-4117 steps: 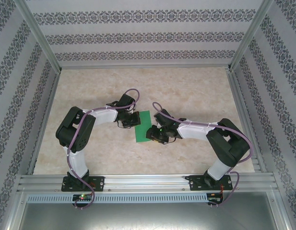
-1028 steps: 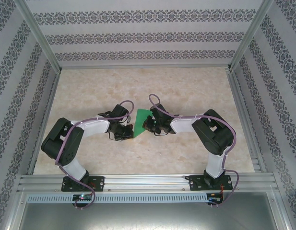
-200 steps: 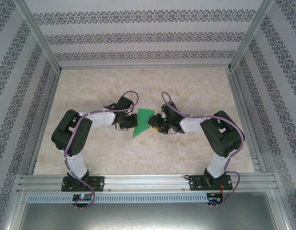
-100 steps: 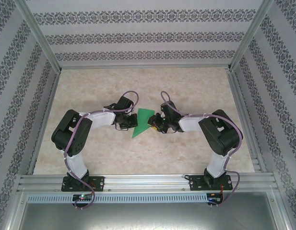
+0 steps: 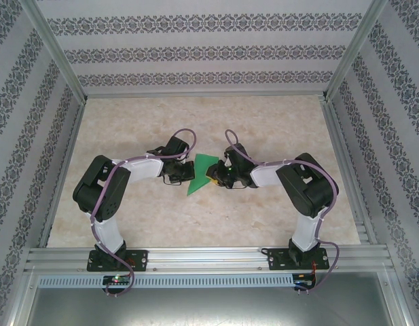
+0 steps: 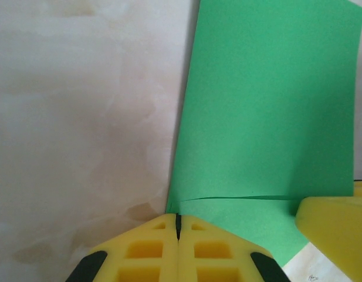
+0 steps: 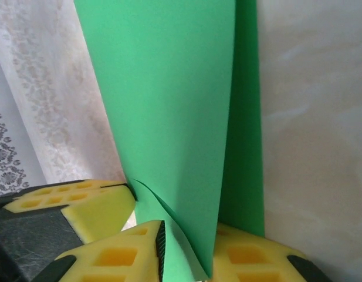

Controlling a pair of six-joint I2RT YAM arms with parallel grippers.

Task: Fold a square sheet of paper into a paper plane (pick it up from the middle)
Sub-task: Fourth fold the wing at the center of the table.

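Note:
The bright-green sheet of paper [image 5: 202, 170] lies on the table between the two grippers, folded into a pointed wedge with a crease line [image 6: 251, 197] across it. My left gripper [image 5: 189, 172] is shut, its yellow tips [image 6: 178, 218] pinching the paper's [image 6: 269, 106] left edge. My right gripper [image 5: 214, 176] is at the paper's right side. In the right wrist view its jaws [image 7: 189, 258] stand slightly apart, with a raised, loosely curled flap of the paper [image 7: 169, 106] between them.
The pale marble-patterned table [image 5: 263, 217] is ringed by a metal frame [image 5: 195, 257] and patterned walls. The left gripper's finger [image 7: 69, 208] sits close beside the right one. The right gripper's finger [image 6: 336, 229] shows at the paper's lower right.
My right gripper's jaws have narrowed around the paper flap and the right arm has edged left. The left arm and the paper have stayed put.

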